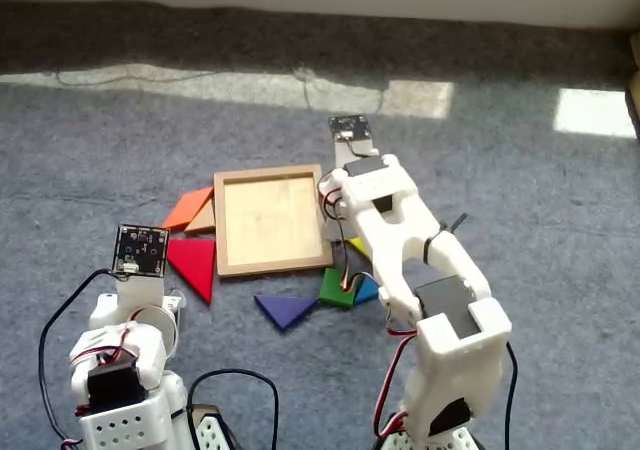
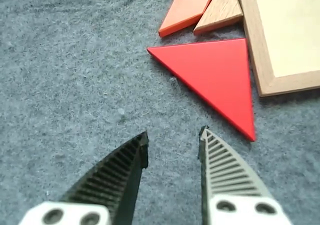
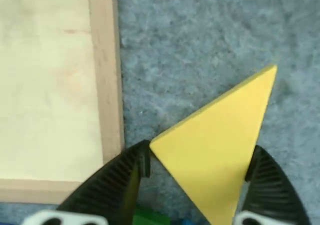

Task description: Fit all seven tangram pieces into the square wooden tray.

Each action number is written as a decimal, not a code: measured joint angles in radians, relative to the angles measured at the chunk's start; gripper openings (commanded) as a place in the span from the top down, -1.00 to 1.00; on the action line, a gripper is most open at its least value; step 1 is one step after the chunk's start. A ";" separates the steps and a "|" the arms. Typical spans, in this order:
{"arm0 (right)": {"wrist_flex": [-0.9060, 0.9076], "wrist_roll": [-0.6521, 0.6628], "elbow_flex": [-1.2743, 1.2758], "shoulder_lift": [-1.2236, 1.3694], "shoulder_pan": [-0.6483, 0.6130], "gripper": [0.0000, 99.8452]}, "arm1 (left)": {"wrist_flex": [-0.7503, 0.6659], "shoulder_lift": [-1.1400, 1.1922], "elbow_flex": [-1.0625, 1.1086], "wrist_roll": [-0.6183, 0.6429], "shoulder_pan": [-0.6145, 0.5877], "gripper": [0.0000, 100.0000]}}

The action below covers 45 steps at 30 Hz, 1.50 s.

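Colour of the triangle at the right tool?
Yellow. The triangle at the right tool shows best in the right wrist view.

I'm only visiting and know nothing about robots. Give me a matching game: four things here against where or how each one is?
1 red triangle
2 yellow triangle
3 orange piece
4 wooden tray

A between the right arm's fingers
B nothing inside it
C edge to edge with the plain wooden triangle
D on the carpet ahead of the left arm's fingers

Pairs: 1-D, 2-A, 3-C, 4-B.
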 measured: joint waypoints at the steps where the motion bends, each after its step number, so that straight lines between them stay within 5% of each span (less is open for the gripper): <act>1: 0.002 0.000 0.000 0.000 -0.005 0.42 | 0.000 0.000 0.000 0.000 0.000 0.63; 19: -0.049 -0.064 0.000 0.012 -0.011 0.53 | 0.000 0.000 0.000 0.000 0.000 0.63; 33: 0.000 0.074 0.002 -0.080 -0.012 0.59 | 0.000 0.000 0.000 0.000 0.000 0.63; 45: 0.052 0.144 0.038 -0.147 0.163 0.58 | 0.000 0.000 0.000 0.000 0.000 0.63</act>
